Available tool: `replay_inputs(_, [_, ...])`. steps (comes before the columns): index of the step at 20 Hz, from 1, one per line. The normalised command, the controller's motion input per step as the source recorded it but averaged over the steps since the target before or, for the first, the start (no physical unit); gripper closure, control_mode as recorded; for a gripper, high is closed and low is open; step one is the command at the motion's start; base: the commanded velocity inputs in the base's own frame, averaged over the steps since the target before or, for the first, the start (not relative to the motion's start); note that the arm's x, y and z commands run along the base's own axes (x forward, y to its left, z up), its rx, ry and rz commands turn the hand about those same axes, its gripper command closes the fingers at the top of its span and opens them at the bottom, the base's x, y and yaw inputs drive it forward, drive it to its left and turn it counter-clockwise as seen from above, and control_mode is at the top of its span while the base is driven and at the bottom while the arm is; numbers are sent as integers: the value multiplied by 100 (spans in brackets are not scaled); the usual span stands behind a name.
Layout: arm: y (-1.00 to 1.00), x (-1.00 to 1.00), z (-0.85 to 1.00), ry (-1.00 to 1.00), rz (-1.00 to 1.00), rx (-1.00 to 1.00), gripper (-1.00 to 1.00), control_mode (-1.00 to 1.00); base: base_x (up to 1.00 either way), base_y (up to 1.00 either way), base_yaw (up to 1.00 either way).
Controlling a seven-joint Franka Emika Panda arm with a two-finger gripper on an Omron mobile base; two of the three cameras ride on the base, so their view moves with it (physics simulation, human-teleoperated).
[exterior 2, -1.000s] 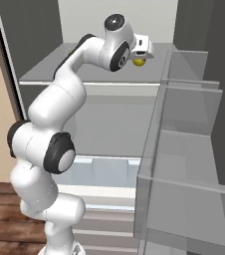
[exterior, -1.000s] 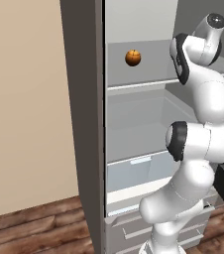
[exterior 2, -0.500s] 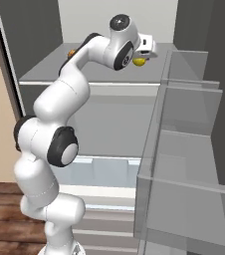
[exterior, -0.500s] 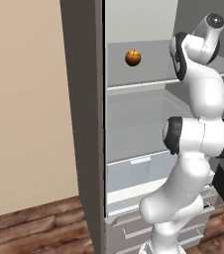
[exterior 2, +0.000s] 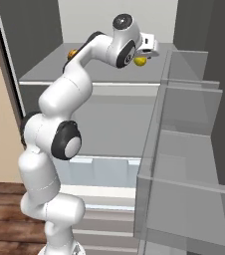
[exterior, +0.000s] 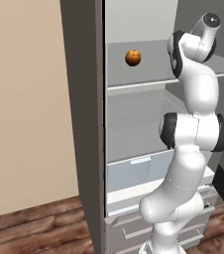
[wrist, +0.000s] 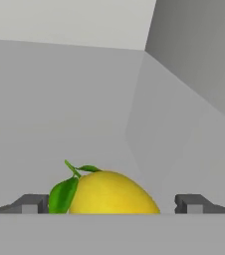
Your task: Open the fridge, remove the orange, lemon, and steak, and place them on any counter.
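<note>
Bright yellow lemon with green leaves sits against the pale grey fridge interior, a dark-orange orange with a brown dimple glows on the shelf, the arm gleams white with dark joints, and the floor shows brown wood grain.
</note>
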Motion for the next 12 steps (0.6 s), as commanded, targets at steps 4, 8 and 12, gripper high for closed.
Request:
replay_inputs(4, [-15,0,-1,4,0,2,-100,-100,0,0,0])
replay_inputs(8, [-5,0,-11,7,0,0,-100,-100,0,0,0])
replay_inputs(12, [0,0,-20,7,0,0,-100,-100,0,0,0])
